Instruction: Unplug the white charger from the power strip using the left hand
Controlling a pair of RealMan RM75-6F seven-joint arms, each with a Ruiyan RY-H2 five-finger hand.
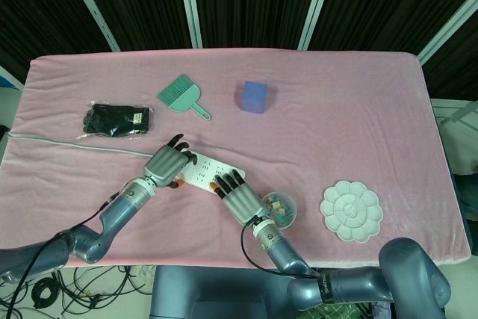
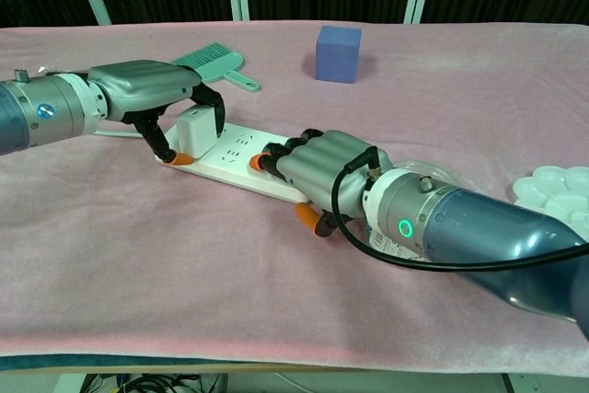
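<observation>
The white power strip (image 1: pixel 203 172) (image 2: pixel 237 159) lies slanted near the table's front. A white charger (image 2: pixel 195 131) stands upright at its left end. My left hand (image 1: pixel 169 161) (image 2: pixel 152 91) arches over the charger and grips it between thumb and fingers. The head view hides the charger under that hand. I cannot tell whether its prongs are still in the socket. My right hand (image 1: pixel 234 193) (image 2: pixel 320 168) lies flat on the strip's right end, pressing it down.
A green brush (image 1: pixel 181 95) (image 2: pixel 216 57), a blue cube (image 1: pixel 255 96) (image 2: pixel 338 52) and a bag of black gloves (image 1: pixel 117 119) lie further back. A clear round container (image 1: pixel 281 208) sits beside my right hand. A white palette (image 1: pixel 351 211) is at the front right. The strip's cable (image 1: pixel 75 141) runs left.
</observation>
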